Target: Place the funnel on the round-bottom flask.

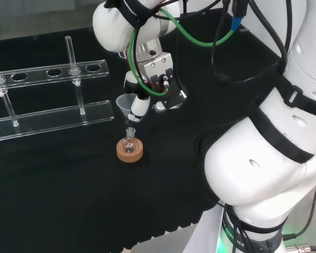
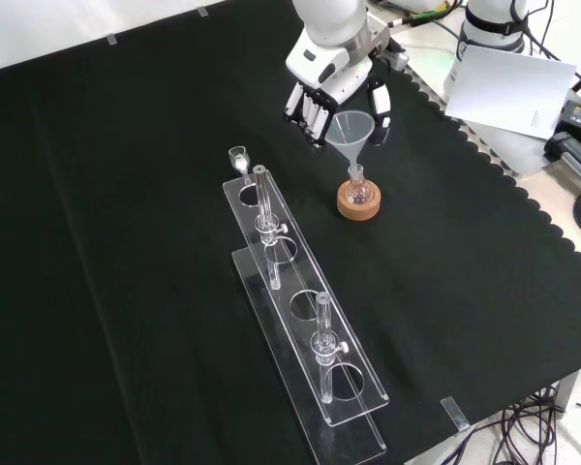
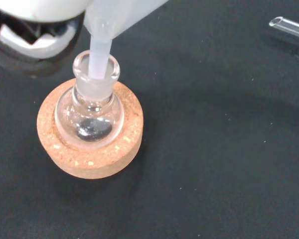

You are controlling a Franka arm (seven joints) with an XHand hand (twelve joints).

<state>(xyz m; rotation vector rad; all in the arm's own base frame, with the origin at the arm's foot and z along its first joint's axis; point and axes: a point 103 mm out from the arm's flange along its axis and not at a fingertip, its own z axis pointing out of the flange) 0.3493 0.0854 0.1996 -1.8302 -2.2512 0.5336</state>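
Cork ring (image 3: 89, 144) seats the round-bottom flask (image 3: 89, 117); funnel (image 2: 352, 132) stem already sits in its neck. Hand (image 2: 320, 102) pinches the funnel cone. Risk: a sideways pull on release could tip the small flask off its stand, toward the clear rack (image 2: 305, 320) nearby.

No text, label, number or sign can be read anywhere, except part of a word on the robot arm's base. The white sheet of paper (image 2: 508, 92) right of the cork ring (image 2: 358, 201) carries only illegible marks.
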